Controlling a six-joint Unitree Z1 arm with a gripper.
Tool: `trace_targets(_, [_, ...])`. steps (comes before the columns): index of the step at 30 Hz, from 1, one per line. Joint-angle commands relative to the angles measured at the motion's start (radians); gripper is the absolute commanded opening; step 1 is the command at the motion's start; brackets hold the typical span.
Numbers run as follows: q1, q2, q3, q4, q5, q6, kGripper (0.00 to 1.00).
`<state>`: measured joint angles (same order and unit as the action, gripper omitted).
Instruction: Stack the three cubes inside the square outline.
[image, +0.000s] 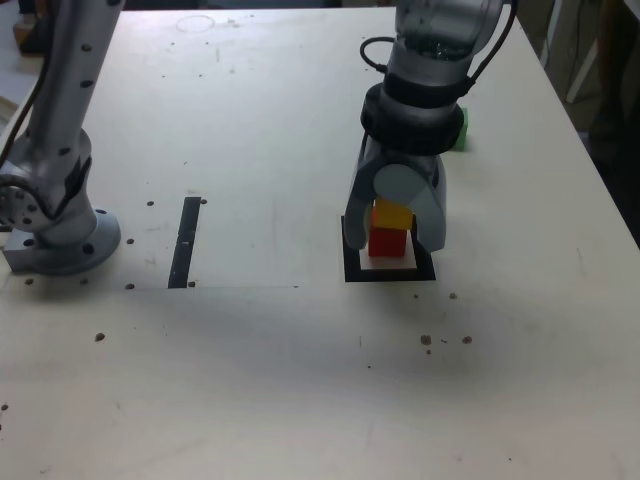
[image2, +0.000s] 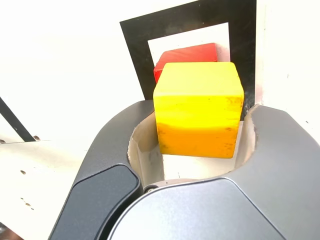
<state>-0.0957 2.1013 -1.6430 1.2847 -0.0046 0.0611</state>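
The yellow cube (image: 391, 215) sits on top of the red cube (image: 388, 243), and both stand inside the square outline (image: 352, 272) of black tape. My gripper (image: 395, 243) points down over this stack, its jaws straddling the two cubes with a small gap on each side, so it is open. In the wrist view the yellow cube (image2: 198, 105) fills the space between the jaws, with the red cube (image2: 187, 52) under it and the square outline (image2: 137, 45) around them. The green cube (image: 459, 130) lies behind the arm, mostly hidden by it.
A narrow black tape strip (image: 185, 242) lies on the table toward the exterior view's left. The grey arm base (image: 60, 235) and its column stand at the far left. The table's edge (image: 600, 180) runs down the exterior view's right.
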Motion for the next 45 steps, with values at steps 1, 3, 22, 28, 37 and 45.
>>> trace_targets(1, [0.005, 0.003, 0.005, -0.001, -0.001, 0.002, 1.0])
trace_targets(3, [0.009, -0.001, 0.008, -0.001, 0.001, 0.003, 1.0])
trace_targets(22, [0.248, -0.01, -0.121, 0.055, 0.105, 0.172, 1.0])
trace_targets(28, [0.359, 0.068, -0.245, 0.084, 0.118, 0.266, 1.0])
trace_targets(37, [0.453, 0.214, -0.431, 0.134, 0.117, 0.365, 0.99])
trace_targets(45, [0.471, 0.337, -0.591, 0.189, 0.109, 0.397, 0.98])
